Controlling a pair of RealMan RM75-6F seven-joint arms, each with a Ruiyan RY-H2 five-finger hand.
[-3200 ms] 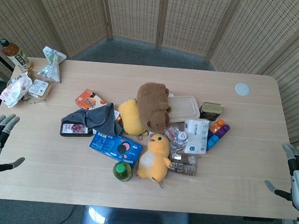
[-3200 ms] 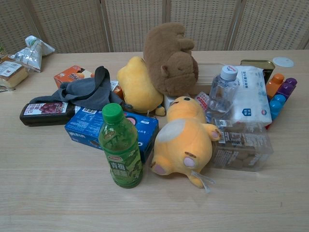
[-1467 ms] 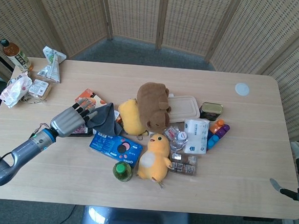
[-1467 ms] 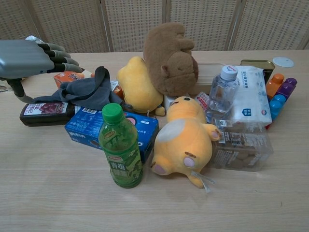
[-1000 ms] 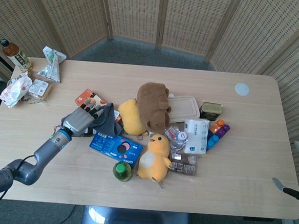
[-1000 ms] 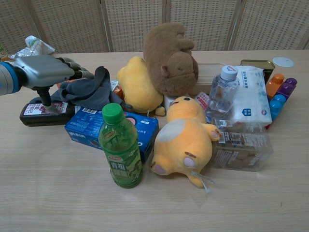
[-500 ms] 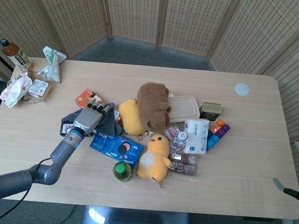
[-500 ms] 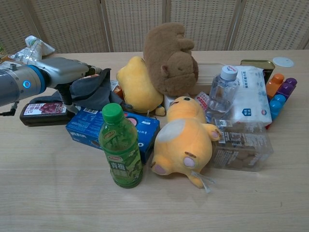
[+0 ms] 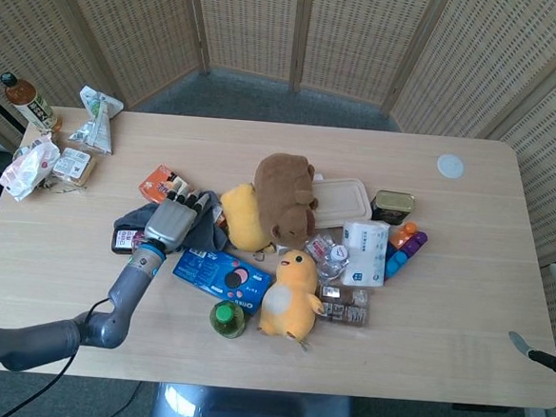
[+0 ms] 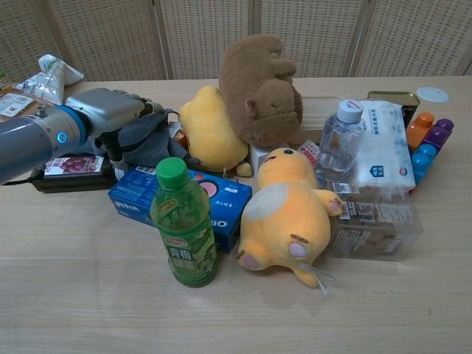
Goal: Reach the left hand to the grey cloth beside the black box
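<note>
The grey cloth (image 9: 203,224) lies crumpled between the black box (image 9: 123,241) and a yellow plush (image 9: 242,216). My left hand (image 9: 169,220) rests on top of the cloth, its fingers spread over the folds and pointing away from me. In the chest view the left hand (image 10: 112,110) covers the left part of the cloth (image 10: 151,135), thumb hanging down toward the black box (image 10: 70,168); nothing is pinched. Only a sliver of my right hand (image 9: 554,323) shows at the right edge, off the table, thumb held apart.
A blue biscuit box (image 9: 222,275), a green bottle (image 9: 226,318) and a yellow duck plush (image 9: 290,284) crowd the near side of the cloth. An orange box (image 9: 160,183) sits just behind the hand. A brown plush (image 9: 283,197) and packaged goods fill the middle.
My left hand has slid further right onto the grey cloth. The blue box and the yellow duck plush have shifted slightly right. The right hand has stayed put.
</note>
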